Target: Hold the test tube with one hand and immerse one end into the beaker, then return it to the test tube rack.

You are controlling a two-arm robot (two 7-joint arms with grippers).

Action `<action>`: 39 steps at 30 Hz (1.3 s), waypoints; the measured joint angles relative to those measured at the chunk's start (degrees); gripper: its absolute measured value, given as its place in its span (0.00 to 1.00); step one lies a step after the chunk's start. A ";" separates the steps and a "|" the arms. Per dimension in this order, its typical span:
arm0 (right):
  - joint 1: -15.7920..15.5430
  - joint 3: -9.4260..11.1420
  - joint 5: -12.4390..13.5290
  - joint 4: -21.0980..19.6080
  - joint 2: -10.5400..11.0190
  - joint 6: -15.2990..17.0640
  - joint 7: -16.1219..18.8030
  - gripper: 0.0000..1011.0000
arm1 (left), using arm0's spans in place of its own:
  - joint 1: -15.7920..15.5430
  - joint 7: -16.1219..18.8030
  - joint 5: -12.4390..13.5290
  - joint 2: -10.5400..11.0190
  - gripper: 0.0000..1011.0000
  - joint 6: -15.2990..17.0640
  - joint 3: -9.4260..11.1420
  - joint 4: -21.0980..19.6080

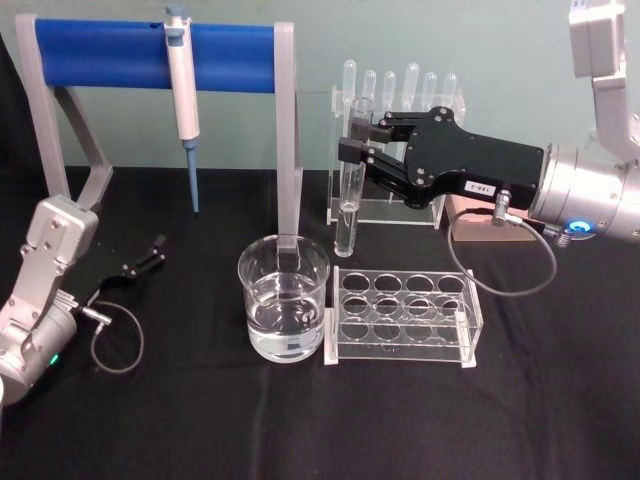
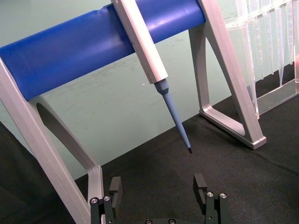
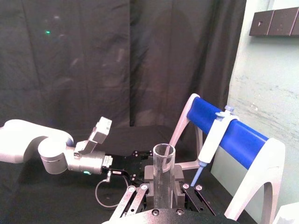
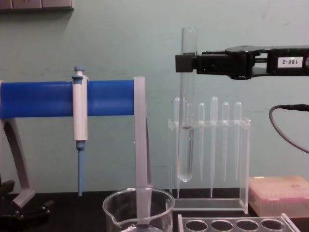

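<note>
The test tube (image 1: 350,175) is a long clear glass tube held upright in the air by my right gripper (image 1: 352,141), which is shut on its upper part. In the chest view the test tube (image 4: 186,106) hangs with its rounded bottom just above the level of the beaker's rim, to the beaker's right. The beaker (image 1: 283,311) holds clear liquid and stands on the black cloth, left of and nearer than the tube. In the right wrist view the tube's open rim (image 3: 164,151) rises between the fingers. My left gripper (image 1: 152,252) rests low at the left, open.
A blue-barred stand (image 1: 150,55) carries a white-and-blue micropipette (image 1: 183,110) at the back left. A clear rack of pipettes (image 1: 400,150) stands behind the tube. An empty clear tube rack (image 1: 404,316) sits right of the beaker. A pink box (image 4: 280,193) lies at the right.
</note>
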 joint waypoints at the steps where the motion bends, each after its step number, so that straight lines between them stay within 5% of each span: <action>1: 0.00 0.00 0.00 0.00 0.00 0.01 0.00 0.24 | 0.00 0.00 0.00 0.00 0.99 0.00 0.00 0.00; 39: 0.00 0.00 0.00 0.01 0.00 0.02 0.05 0.24 | 0.00 0.00 0.00 0.00 0.99 0.00 0.00 0.00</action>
